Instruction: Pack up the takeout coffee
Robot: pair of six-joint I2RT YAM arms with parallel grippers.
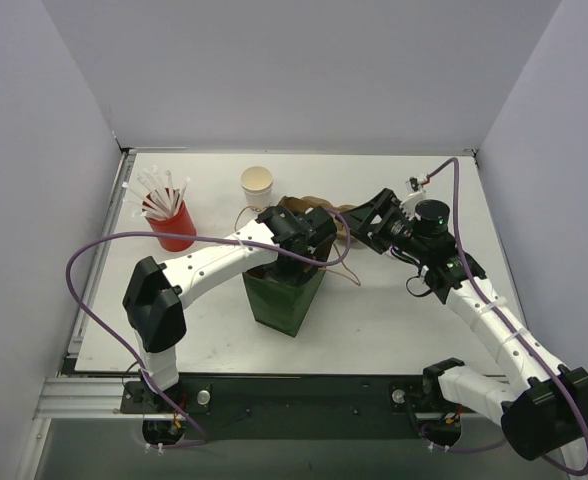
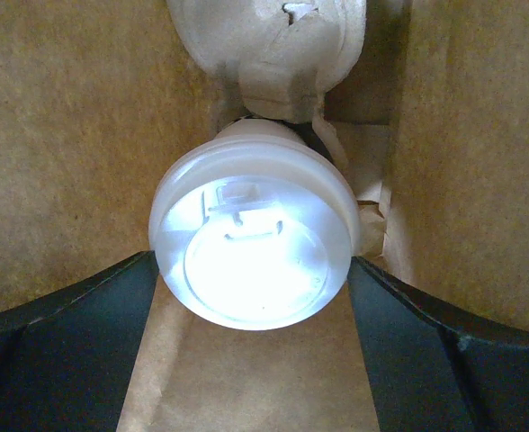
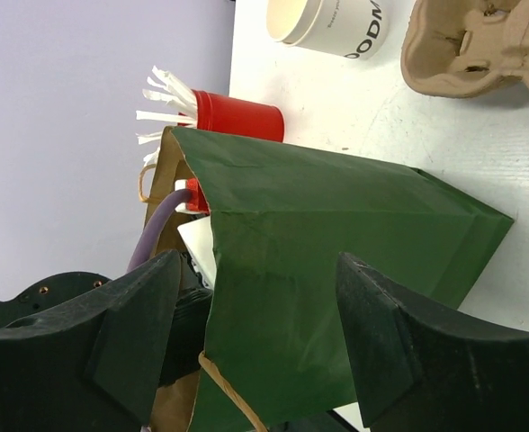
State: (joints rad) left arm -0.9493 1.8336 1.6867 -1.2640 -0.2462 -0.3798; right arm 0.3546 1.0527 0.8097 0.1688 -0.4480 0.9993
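Observation:
The takeout coffee [image 2: 249, 243], a white cup with a round white lid, is seen from above inside the green-and-brown paper bag [image 1: 284, 295]. The bag's brown inner walls [image 2: 67, 135] surround it. My left gripper [image 2: 249, 263] is down inside the bag, and its dark fingers [image 2: 76, 342] are open on both sides of the lid. In the top view the bag hides the cup and the left fingers. My right gripper [image 1: 354, 223] is open beside the bag's mouth. In the right wrist view its jaws [image 3: 260, 270] stand wide apart in front of the green bag side [image 3: 336, 234].
A lidless white cup [image 1: 257, 183] stands behind the bag and also shows in the right wrist view [image 3: 332, 22]. A red cup of white straws [image 1: 174, 228] is at the left. A brown pulp cup carrier [image 3: 480, 45] lies behind the bag. Grey walls enclose the table.

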